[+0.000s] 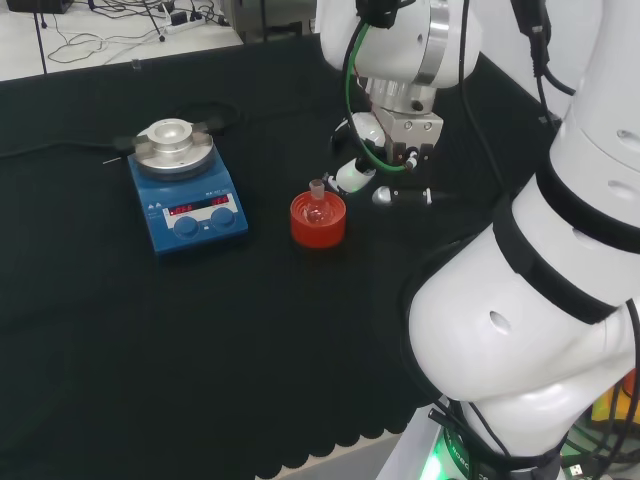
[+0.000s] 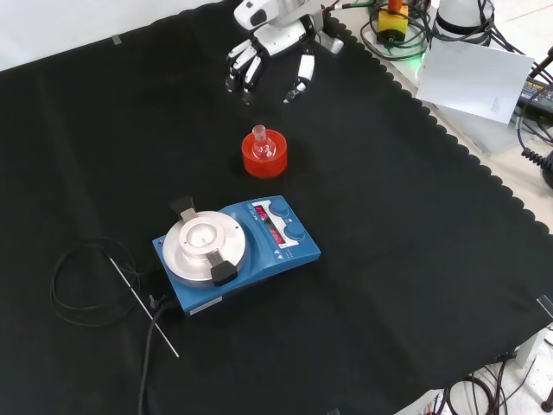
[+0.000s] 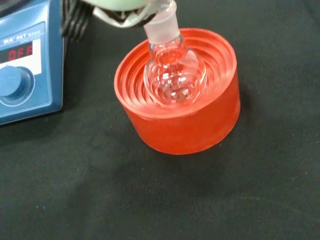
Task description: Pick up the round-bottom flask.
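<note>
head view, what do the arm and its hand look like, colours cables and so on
The white robot arm has bulky rounded glossy links with black bands at the joints. Green and black cables run down beside its silver wrist ring. The black and white hand has white segments with dark fingertips.

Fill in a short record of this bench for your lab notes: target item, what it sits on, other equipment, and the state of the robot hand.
target: round-bottom flask, clear glass, upright
support: red ribbed stand, flask seated in it
other equipment: blue hotplate stirrer on the black cloth
robot hand: open, apart from the flask, holding nothing
task status: flask not yet picked up
</note>
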Robot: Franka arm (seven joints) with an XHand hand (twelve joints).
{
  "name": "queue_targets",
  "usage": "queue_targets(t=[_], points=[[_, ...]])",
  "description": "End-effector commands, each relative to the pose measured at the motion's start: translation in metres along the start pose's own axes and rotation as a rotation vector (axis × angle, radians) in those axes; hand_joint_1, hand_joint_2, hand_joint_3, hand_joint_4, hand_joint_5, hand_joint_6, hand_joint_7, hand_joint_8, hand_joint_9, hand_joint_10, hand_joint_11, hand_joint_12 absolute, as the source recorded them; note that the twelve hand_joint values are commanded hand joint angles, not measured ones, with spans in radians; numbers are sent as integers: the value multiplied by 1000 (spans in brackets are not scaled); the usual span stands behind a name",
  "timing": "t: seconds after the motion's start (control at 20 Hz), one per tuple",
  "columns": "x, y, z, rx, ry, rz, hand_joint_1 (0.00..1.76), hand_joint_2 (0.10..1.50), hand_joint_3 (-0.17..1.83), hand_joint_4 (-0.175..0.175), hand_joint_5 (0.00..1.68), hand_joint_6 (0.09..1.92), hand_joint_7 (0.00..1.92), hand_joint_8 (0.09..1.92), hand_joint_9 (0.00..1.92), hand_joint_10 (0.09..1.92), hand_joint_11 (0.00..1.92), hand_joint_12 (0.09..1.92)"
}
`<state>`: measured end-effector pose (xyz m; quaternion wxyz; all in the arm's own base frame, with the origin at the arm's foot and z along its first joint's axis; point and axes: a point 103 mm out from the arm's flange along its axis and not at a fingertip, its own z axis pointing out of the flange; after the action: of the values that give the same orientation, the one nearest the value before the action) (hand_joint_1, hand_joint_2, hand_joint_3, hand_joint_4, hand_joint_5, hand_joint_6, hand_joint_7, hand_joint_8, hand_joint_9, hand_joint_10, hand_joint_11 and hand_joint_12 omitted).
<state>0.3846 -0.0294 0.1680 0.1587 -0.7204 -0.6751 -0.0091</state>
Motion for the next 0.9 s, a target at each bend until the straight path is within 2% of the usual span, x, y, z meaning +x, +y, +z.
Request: queue_targets(t=[0.05, 0.45, 0.9], points=[[-2, 20, 15, 4, 19, -4, 941, 661, 712, -41, 623, 468, 172, 637, 329, 693, 55, 1407], [-1, 37, 28, 20, 24, -5, 939, 640, 727, -43, 593, 561, 170, 645, 329, 696, 58, 1409], [6, 55, 42, 24, 41, -3, 926, 632, 720, -44, 567, 567, 165, 646, 327, 697, 60, 1410]])
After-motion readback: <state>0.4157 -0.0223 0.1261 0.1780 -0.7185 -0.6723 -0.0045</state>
